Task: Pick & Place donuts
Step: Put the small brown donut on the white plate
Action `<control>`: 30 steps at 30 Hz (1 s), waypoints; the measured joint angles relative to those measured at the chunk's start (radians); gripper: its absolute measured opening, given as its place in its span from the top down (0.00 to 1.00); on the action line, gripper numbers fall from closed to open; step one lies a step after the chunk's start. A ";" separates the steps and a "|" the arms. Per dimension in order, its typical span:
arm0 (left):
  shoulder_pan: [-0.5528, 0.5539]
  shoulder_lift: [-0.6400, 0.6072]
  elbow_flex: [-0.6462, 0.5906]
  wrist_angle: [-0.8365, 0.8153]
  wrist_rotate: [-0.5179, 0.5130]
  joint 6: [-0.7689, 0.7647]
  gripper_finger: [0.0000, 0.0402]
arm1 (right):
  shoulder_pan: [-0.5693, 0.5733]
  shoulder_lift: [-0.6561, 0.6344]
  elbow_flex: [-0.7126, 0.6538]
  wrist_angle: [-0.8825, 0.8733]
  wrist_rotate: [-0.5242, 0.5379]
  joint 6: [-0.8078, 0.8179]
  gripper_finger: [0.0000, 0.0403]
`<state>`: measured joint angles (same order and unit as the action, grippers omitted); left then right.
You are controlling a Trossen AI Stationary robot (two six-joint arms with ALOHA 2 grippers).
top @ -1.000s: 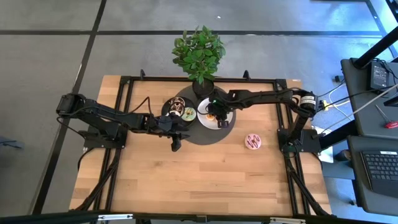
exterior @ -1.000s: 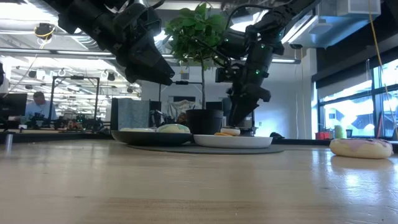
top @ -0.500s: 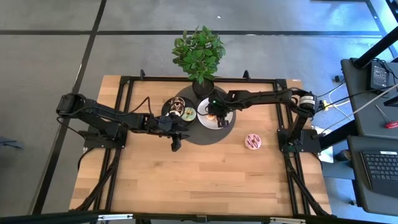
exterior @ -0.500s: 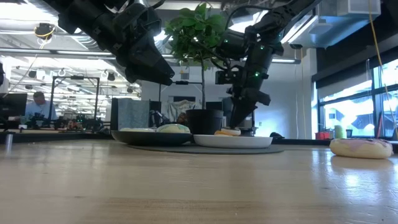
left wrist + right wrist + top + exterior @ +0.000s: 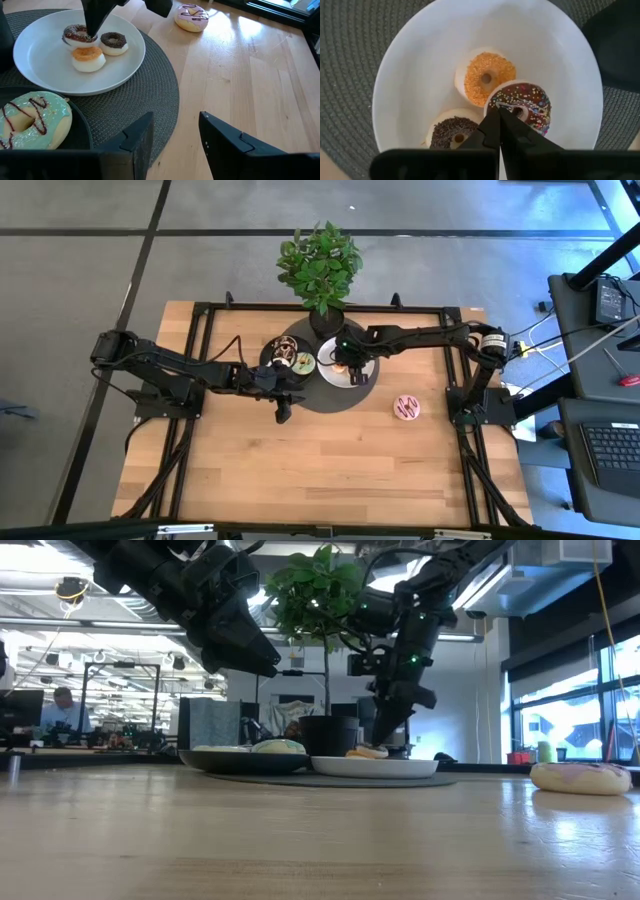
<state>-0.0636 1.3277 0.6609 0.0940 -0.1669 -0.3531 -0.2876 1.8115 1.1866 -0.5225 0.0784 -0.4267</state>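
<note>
A white plate (image 5: 420,60) on a round dark mat holds three small donuts: a chocolate one with coloured sprinkles (image 5: 527,102), an orange-topped one (image 5: 487,75) and a dark chocolate one (image 5: 451,131). My right gripper (image 5: 498,113) is shut, its tips down on the sprinkled donut. A green donut (image 5: 30,117) lies on the black plate (image 5: 272,356). A pink donut (image 5: 407,408) lies on the bare wood to the right. My left gripper (image 5: 175,135) hangs open above the mat's near edge (image 5: 283,408), with nothing between its fingers. My right gripper comes from above, pointing down, and its shut fingertips (image 5: 492,120) meet the top of the sprinkled donut at its rim (image 5: 506,106), beside the hole. The donut lies tilted on the white plate. Whether any of it is pinched between the tips, I cannot tell.
A potted plant (image 5: 320,265) stands right behind the plates at the table's far edge. The round mat (image 5: 160,85) lies under both plates. Bare wood stretches across the near half of the table (image 5: 320,470).
My right gripper has shut its fingers over the white plate and stayed at the sprinkled donut. The sprinkled donut has shifted and tipped a little; the other donuts and the plates have not moved.
</note>
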 joint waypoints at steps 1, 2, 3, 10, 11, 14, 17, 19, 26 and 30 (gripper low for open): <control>0.000 0.000 0.000 0.000 0.000 0.000 0.61 | 0.001 -0.003 0.000 -0.005 0.000 0.000 0.99; 0.000 0.000 0.000 0.000 0.000 0.000 0.61 | 0.003 -0.006 0.000 -0.007 0.000 0.003 0.99; 0.000 0.000 0.000 0.000 0.000 0.000 0.62 | 0.004 -0.008 0.000 -0.007 0.002 0.005 0.99; 0.000 0.000 0.000 0.000 0.000 0.000 0.63 | 0.024 -0.015 0.000 -0.024 0.027 0.006 0.99; 0.000 0.000 0.000 0.000 0.000 0.000 0.63 | 0.025 -0.015 0.000 -0.022 0.044 0.006 0.98; 0.000 0.000 0.000 0.000 0.000 0.000 0.62 | 0.028 -0.015 0.000 -0.024 0.078 0.004 0.95; 0.000 0.000 0.000 0.000 0.000 0.000 0.62 | 0.028 -0.015 0.000 -0.033 0.079 -0.006 0.92; 0.000 0.000 0.000 0.000 0.000 0.000 0.62 | 0.031 -0.015 0.000 -0.030 0.081 -0.010 0.90; 0.000 0.000 0.000 0.000 0.000 0.000 0.63 | 0.035 -0.015 0.000 -0.017 0.081 -0.013 0.80; 0.000 0.000 0.000 0.000 0.000 0.000 0.62 | 0.036 -0.015 0.000 -0.018 0.020 -0.021 0.73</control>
<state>-0.0639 1.3277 0.6609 0.0937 -0.1667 -0.3531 -0.2516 1.7969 1.1870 -0.5402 0.0985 -0.4480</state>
